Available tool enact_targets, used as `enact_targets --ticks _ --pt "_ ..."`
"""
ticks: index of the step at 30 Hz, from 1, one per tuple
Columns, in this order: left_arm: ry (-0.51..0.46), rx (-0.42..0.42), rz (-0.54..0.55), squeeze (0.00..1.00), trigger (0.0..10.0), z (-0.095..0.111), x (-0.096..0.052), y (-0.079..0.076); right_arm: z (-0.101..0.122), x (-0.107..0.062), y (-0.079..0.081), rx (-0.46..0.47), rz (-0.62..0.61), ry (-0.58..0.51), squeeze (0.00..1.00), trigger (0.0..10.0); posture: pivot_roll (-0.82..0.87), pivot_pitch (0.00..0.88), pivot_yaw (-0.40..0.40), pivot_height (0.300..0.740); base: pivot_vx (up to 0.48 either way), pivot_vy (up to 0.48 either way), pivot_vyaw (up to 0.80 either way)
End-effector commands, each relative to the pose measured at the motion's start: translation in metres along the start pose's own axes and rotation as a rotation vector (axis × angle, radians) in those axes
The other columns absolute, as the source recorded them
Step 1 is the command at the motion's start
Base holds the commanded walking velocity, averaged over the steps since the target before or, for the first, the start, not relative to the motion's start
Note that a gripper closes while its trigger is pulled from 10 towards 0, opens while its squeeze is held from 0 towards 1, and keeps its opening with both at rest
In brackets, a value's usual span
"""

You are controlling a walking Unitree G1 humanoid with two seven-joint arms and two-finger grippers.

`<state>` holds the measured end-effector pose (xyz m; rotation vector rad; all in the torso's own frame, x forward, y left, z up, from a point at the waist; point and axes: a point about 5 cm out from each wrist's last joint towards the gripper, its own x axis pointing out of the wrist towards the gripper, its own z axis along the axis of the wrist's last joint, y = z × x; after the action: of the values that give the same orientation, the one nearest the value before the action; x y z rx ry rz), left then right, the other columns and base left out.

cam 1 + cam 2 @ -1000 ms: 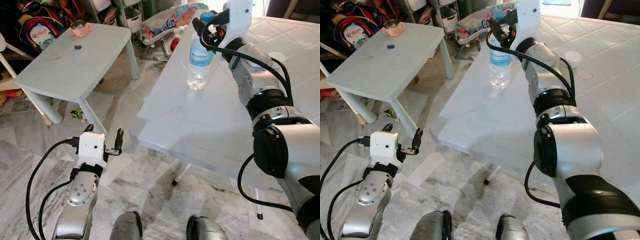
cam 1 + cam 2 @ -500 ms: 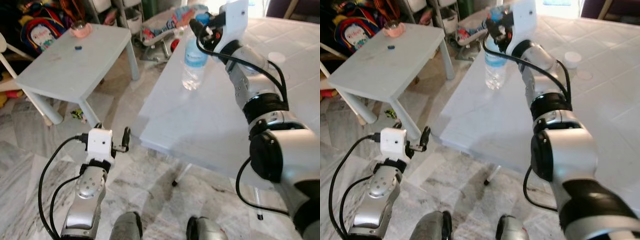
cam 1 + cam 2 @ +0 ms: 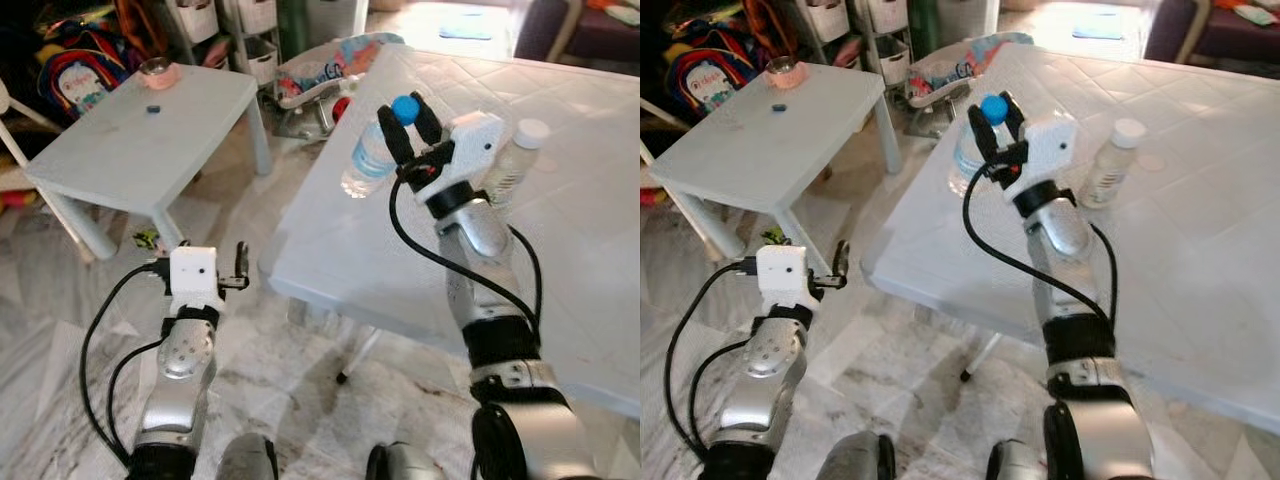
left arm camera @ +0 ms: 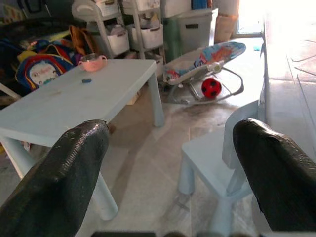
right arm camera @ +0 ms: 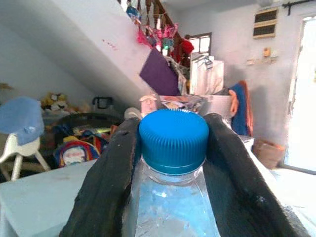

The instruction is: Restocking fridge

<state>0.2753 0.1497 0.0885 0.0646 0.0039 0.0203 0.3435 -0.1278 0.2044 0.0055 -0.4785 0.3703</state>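
Note:
My right gripper is shut on the neck of a clear water bottle with a blue cap. The bottle is tilted near the left edge of the big white table. In the right wrist view both black fingers press the cap's sides. A second bottle with a white cap stands on the table just right of that gripper. My left gripper is held at about tabletop height beside the table, open, with nothing between its fingers.
A low pale-blue table at the left carries a pink bowl and a small blue object. A pale-blue child chair, a baby bouncer with a red ball, shelves and a backpack lie beyond. The floor is marble.
The right gripper has drawn the water bottle nearer, tilted. The view has shifted, and more of the white-capped bottle shows. The left arm has hardly moved.

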Motion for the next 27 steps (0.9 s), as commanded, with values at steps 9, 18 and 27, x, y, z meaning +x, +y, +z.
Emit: enact_targets --ticks 9,18,27 --pt "-0.009 0.004 0.043 0.00 10.0 -0.001 0.009 0.005 0.026 0.007 0.016 -0.089 0.061 -0.080 0.00 10.0 0.06 0.000 0.031 0.740 -0.341 0.000 0.00" --pt "-0.004 -0.006 0.054 0.00 10.0 -0.004 0.006 0.003 0.030 0.014 0.021 -0.062 0.083 -0.082 0.00 10.0 0.07 0.000 0.020 0.740 -0.480 0.000 0.00" --pt "-0.004 0.004 0.068 0.00 10.0 -0.006 0.007 0.007 0.018 0.003 0.021 -0.008 0.072 -0.022 0.00 10.0 0.06 0.000 0.019 0.740 -0.480 0.000 0.00"
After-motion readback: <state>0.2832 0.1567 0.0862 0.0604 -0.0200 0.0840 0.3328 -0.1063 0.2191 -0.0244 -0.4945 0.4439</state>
